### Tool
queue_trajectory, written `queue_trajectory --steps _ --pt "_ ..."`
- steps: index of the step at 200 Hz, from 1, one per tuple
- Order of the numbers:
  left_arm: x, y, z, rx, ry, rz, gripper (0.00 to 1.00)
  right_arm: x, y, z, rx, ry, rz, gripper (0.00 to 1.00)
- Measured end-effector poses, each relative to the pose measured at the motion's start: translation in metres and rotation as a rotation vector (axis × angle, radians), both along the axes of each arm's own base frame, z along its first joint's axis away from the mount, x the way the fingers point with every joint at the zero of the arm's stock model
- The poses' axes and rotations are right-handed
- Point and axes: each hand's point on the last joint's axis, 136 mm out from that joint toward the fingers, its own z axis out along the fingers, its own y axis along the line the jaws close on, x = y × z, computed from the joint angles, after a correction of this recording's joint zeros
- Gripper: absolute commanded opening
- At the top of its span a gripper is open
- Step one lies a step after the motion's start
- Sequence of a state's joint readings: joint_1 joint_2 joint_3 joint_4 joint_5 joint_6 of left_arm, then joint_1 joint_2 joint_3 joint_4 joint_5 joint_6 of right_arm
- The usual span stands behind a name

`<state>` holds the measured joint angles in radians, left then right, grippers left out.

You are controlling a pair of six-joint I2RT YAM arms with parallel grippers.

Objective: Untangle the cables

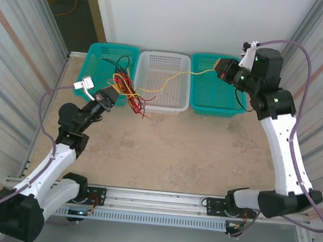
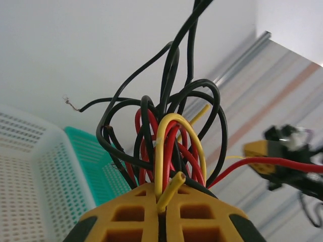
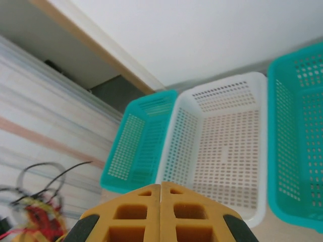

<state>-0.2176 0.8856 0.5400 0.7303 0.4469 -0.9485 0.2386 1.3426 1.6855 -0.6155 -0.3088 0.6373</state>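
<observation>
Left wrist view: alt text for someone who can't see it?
The left gripper, shut, clamps a tangle of black, red and yellow cables that loops upward. A white basket and a teal basket sit at lower left.

The table (image 1: pixel 193 153) bears a left teal basket (image 1: pixel 101 49), white basket (image 1: pixel 162 70) and right teal basket (image 1: pixel 210 96).

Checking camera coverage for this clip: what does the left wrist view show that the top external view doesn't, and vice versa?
Left wrist: a yellow cable loop pinched in the shut left end effector, and a black cable's bare tip. Top external: a yellow cable stretched over the white basket to the shut right end effector. Both: the red, yellow and black tangle.
</observation>
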Motion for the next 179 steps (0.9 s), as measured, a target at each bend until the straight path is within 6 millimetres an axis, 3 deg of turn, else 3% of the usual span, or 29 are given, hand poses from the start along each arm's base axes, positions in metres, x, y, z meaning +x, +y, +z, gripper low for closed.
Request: queue_trajectory --steps 45,86,103,132,156,179 --pt "-0.010 -0.014 0.046 -0.135 -0.044 -0.155 0.00 0.041 -0.009 -0.048 0.014 0.125 -0.034 0.00" --pt "-0.024 -0.027 0.099 -0.278 -0.130 -0.257 0.00 0.044 0.017 -0.114 0.023 0.245 0.008 0.00" --pt "-0.022 -0.028 0.118 -0.373 -0.166 -0.286 0.00 0.032 0.043 -0.149 -0.001 0.304 0.050 0.00" --pt "-0.007 -0.034 0.132 -0.493 -0.153 -0.303 0.00 0.002 0.088 -0.198 -0.057 0.381 0.127 0.00" --pt "-0.007 -0.040 0.146 -0.543 -0.172 -0.319 0.00 -0.026 0.126 -0.225 -0.113 0.393 0.193 0.00" --pt "-0.006 -0.034 0.153 -0.568 -0.207 -0.268 0.00 -0.069 0.177 -0.240 -0.143 0.372 0.309 0.00"
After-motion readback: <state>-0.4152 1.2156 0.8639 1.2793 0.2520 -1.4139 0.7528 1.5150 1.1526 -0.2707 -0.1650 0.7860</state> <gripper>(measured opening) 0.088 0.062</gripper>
